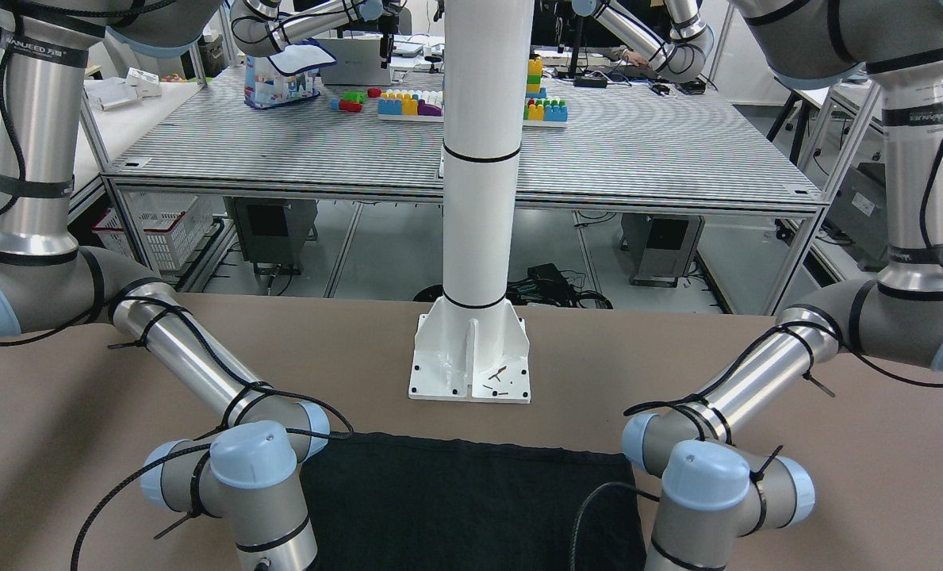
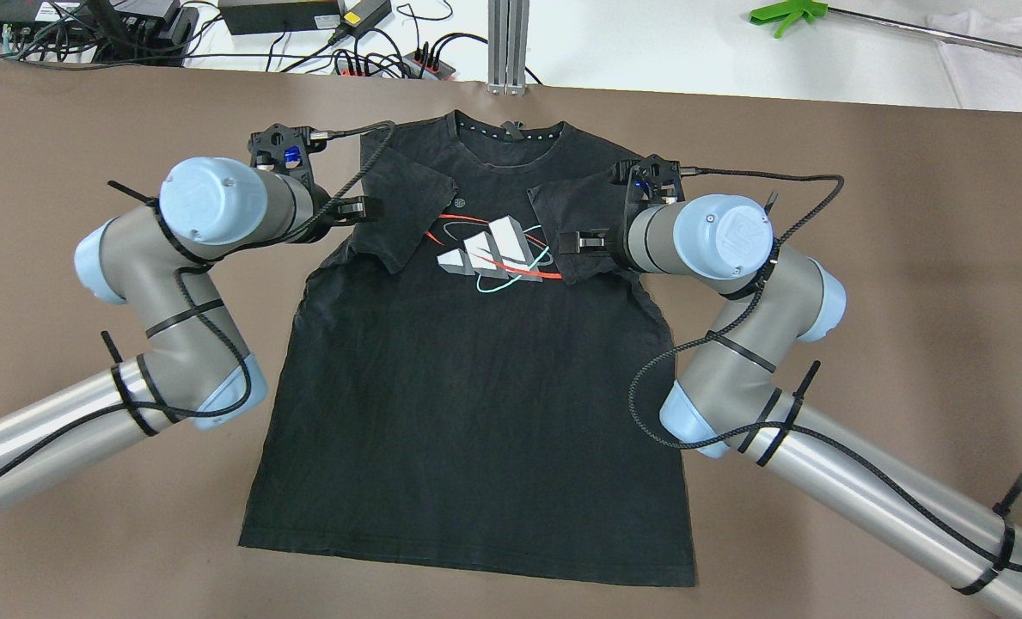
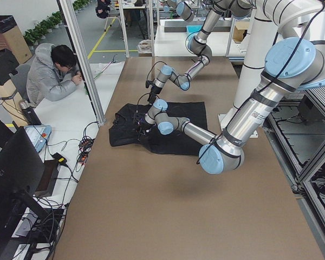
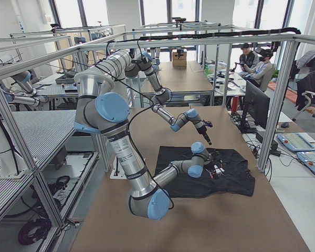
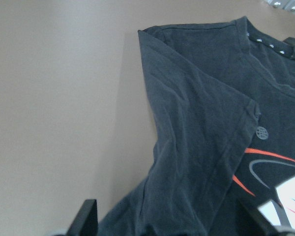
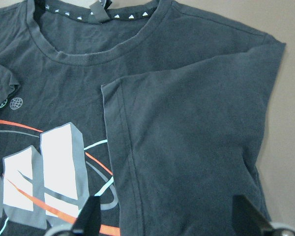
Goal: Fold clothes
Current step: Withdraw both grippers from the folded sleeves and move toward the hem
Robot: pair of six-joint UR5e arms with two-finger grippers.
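On the surface (image 2: pixel 906 258) the shirt (image 2: pixel 476 387) lay lengthwise, collar far; my left jaws and right jaws gaped above its sleeves (image 2: pixel 403 215).

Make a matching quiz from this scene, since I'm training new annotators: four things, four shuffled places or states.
1 T-shirt sleeves
2 white post
3 left gripper
4 green tool

A open
B on the white surface beyond the brown table
C folded inward over the chest
D standing upright near the hem

Pairs: 1-C, 2-D, 3-A, 4-B
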